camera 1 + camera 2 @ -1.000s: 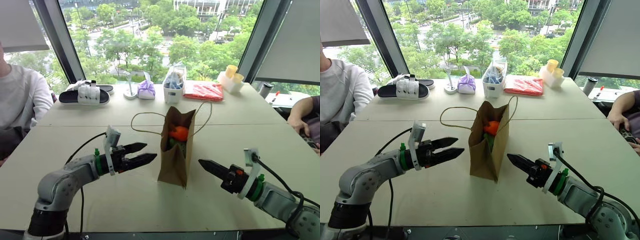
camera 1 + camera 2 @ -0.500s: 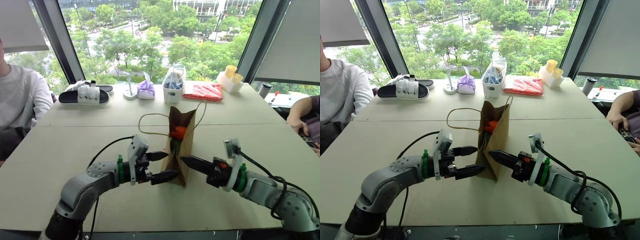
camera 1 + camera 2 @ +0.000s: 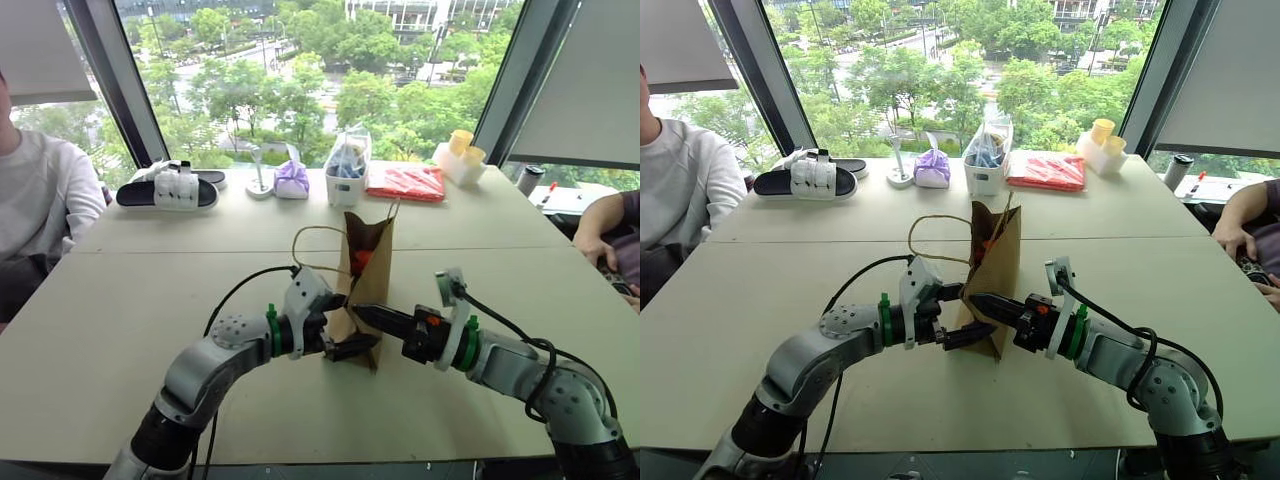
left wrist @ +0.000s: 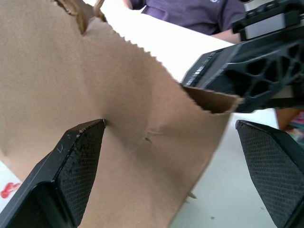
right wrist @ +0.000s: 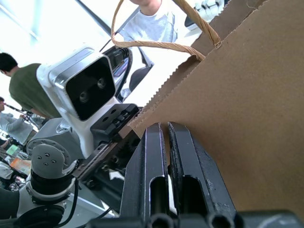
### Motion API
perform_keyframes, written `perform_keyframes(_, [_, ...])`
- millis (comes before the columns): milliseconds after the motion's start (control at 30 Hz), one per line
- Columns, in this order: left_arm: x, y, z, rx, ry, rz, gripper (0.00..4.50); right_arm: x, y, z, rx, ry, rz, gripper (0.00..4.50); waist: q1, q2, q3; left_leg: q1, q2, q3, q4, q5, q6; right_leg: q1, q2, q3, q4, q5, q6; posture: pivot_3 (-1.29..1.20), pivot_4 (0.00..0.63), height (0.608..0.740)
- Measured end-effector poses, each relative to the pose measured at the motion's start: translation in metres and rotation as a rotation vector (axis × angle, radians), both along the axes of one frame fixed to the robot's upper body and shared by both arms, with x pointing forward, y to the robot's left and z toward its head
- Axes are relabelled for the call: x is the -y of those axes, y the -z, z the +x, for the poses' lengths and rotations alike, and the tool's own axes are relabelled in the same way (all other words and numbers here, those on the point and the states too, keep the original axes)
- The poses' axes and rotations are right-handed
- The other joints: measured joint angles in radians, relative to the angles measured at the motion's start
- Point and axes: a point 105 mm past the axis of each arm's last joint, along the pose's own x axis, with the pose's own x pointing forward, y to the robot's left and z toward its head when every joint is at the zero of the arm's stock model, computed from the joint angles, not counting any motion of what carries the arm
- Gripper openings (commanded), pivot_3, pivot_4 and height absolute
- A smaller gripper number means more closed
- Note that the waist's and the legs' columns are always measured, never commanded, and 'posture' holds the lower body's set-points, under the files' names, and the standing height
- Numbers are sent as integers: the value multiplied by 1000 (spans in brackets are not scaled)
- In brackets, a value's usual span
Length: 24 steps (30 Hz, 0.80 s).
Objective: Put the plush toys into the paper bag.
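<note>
While the paper bag (image 3: 366, 275) stands upright mid-counter (image 3: 150, 300), both arms crowd its lower half. Left gripper (image 3: 962, 315): jaws wide, straddling the bag's near corner; the left wrist view has one finger (image 4: 71, 161) against the paper and the other out past the bag's edge. Right gripper (image 3: 985, 304): jaws pressed together, pinching the bag's right side wall just below the serrated rim. Orange plush toy (image 3: 358, 262) sits inside the bag, visible through the open mouth; can't make out the green one. One cord handle loops out leftward behind the left gripper; the other stands up at the bag's right side.

Back row by the window, well clear of the bag: black sandals (image 3: 168, 188), purple pouch (image 3: 292, 180), clear bag of items (image 3: 346, 170), red packet (image 3: 407, 183), yellow cups (image 3: 460, 155). A person in a white top (image 3: 35, 205) sits at the left edge, a person's arm (image 3: 605, 225) at the right edge.
</note>
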Motion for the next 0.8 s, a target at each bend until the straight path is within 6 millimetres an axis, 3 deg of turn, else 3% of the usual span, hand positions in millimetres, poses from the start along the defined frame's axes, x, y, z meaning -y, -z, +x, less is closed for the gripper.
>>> perform_keyframes(100, [2, -1, 1, 3, 0, -1, 3327, 0, 1, 1, 2, 6, -5, 0, 0, 0, 0, 0, 0, 0, 0, 0, 0, 0, 0, 0, 0, 0, 0, 0, 150, 740])
perform_keyframes(233, [2, -1, 1, 4, -1, -1, 1261, -1, 1, 1, 1, 7, 1, 0, 0, 0, 0, 0, 0, 0, 0, 0, 0, 0, 0, 0, 0, 0, 0, 0, 150, 740])
perform_keyframes(333, [3, -1, 1, 5, -1, -2, 13, -1, 2, 0, -3, 8, 9, 0, 0, 0, 0, 0, 0, 0, 0, 0, 0, 0, 0, 0, 0, 0, 0, 0, 150, 740])
perform_keyframes(467, [4, -4, 2, 14, 6, -5, 13, 6, 0, 0, -6, 33, 31, 0, 1, 0, 0, 0, 0, 0, 0, 0, 0, 0, 0, 0, 0, 0, 0, 0, 150, 740])
perform_keyframes(600, [4, -11, 8, 48, 18, -12, 13, 35, -14, -10, 5, 95, 123, 0, 3, 0, 0, -1, 0, 0, 0, 0, 0, 1, 0, -1, 0, 0, 0, 0, 150, 740])
perform_keyframes(667, [2, -21, 14, 98, 53, -28, 13, 45, -22, -17, 28, 114, 128, 0, 0, 0, 0, 0, 0, 1, 0, 0, 0, 1, 0, -1, 0, 0, 0, 0, 150, 740])
perform_keyframes(800, [7, -45, 26, 200, 180, -50, 13, 43, -21, -27, 18, 98, 117, 0, 0, 0, 0, 0, 0, 2, 0, 0, 0, 1, 1, -1, 0, 0, 0, 0, 150, 740])
